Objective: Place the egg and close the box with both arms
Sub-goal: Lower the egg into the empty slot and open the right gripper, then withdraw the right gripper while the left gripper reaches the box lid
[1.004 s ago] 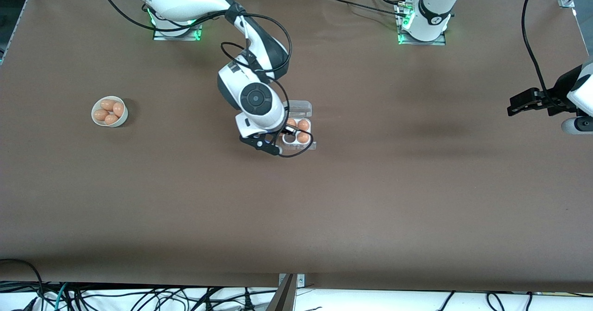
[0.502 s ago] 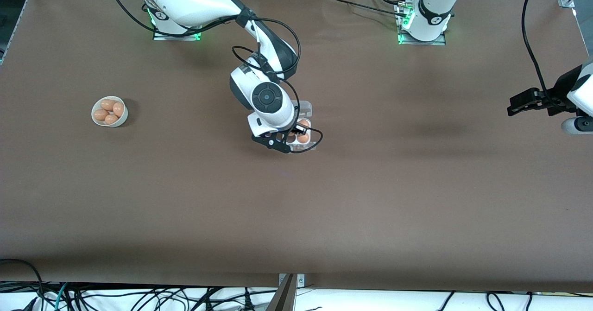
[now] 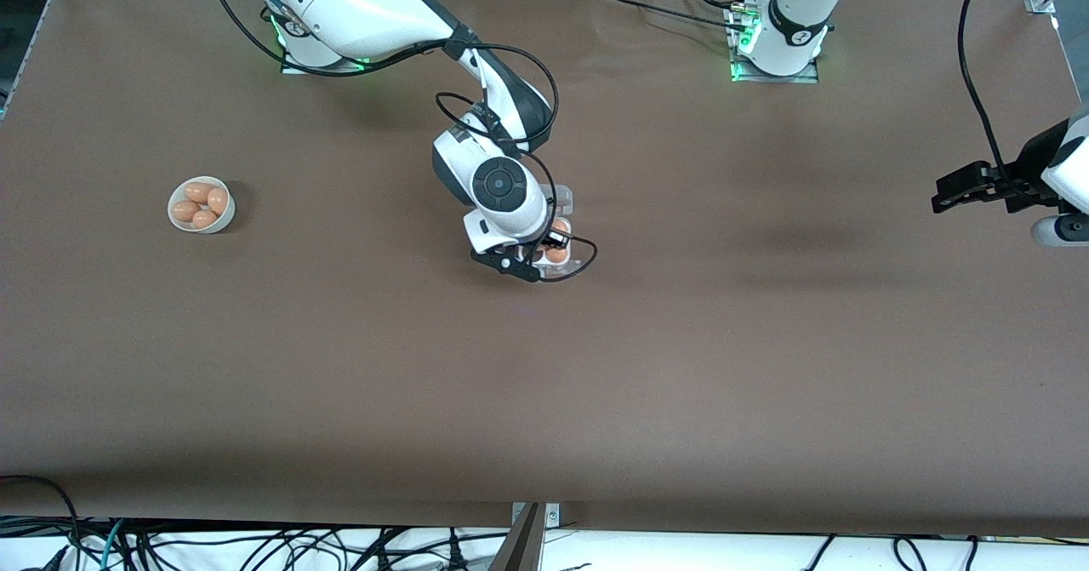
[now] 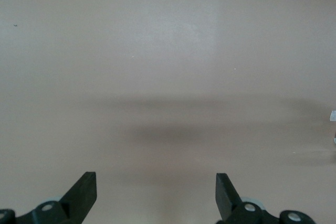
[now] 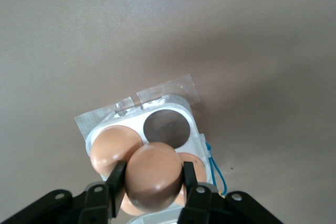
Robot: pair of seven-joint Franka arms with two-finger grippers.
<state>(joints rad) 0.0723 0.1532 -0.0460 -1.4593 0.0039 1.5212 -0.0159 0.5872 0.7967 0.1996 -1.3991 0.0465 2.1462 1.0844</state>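
The right end effector (image 5: 153, 182) hangs over the small square clear-plastic egg carton (image 5: 157, 103) at mid-table, its two black fingers (image 5: 116, 178) clenched on a light-brown egg (image 5: 152, 174). In the right wrist view the egg sits above the pale tray, beside the one round cell (image 5: 167, 128) that shows empty; other brown eggs (image 5: 113, 148) fill neighbouring cells. Placing appears to be the step in hand: the next move likely calls for shifting the egg over the open cell, lowering it and letting go, before both arms fold the transparent lid (image 3: 563, 199) shut. The egg's long axis looks roughly upright, one rounded end facing the wrist camera; which end points down cannot be told. The left end effector (image 4: 156, 195) waits over bare brown table (image 3: 766, 341) at the left arm's end, jaws spread and empty. A round white bowl (image 3: 201, 205) of eggs stands toward the right arm's end.
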